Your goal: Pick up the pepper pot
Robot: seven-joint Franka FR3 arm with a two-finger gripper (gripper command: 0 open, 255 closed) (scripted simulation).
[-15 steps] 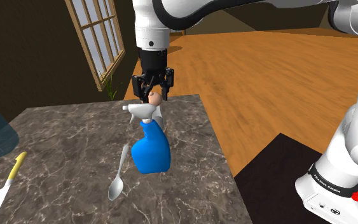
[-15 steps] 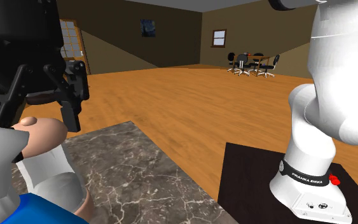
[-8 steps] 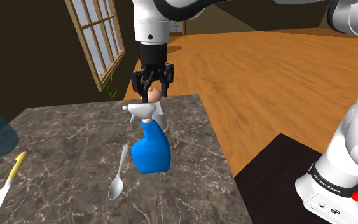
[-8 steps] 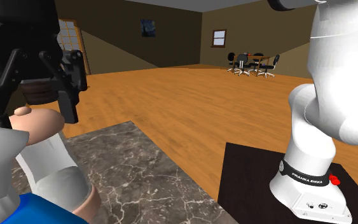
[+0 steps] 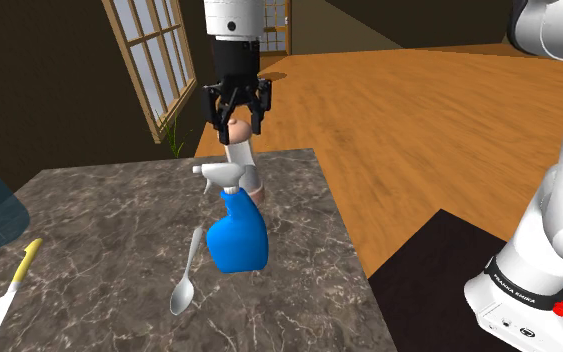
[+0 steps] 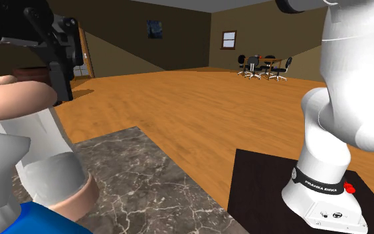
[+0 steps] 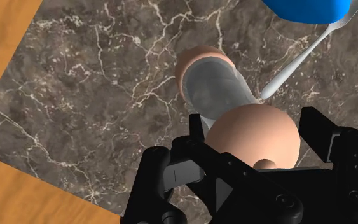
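The pincer (image 5: 236, 108) has risen since a second ago, and the pepper pot (image 5: 242, 160) has come up with it. Its two black fingers clasp the pot's rounded tan head from either side. The pale grey body hangs below, tilted, with its tan base over the marble worktop (image 5: 99, 225); I cannot tell how far it has cleared the surface. The pot is just behind the white nozzle of a blue spray bottle (image 5: 237, 238). A spoon (image 5: 185, 275) lies on the worktop beside the bottle, on the shoulder view's left.
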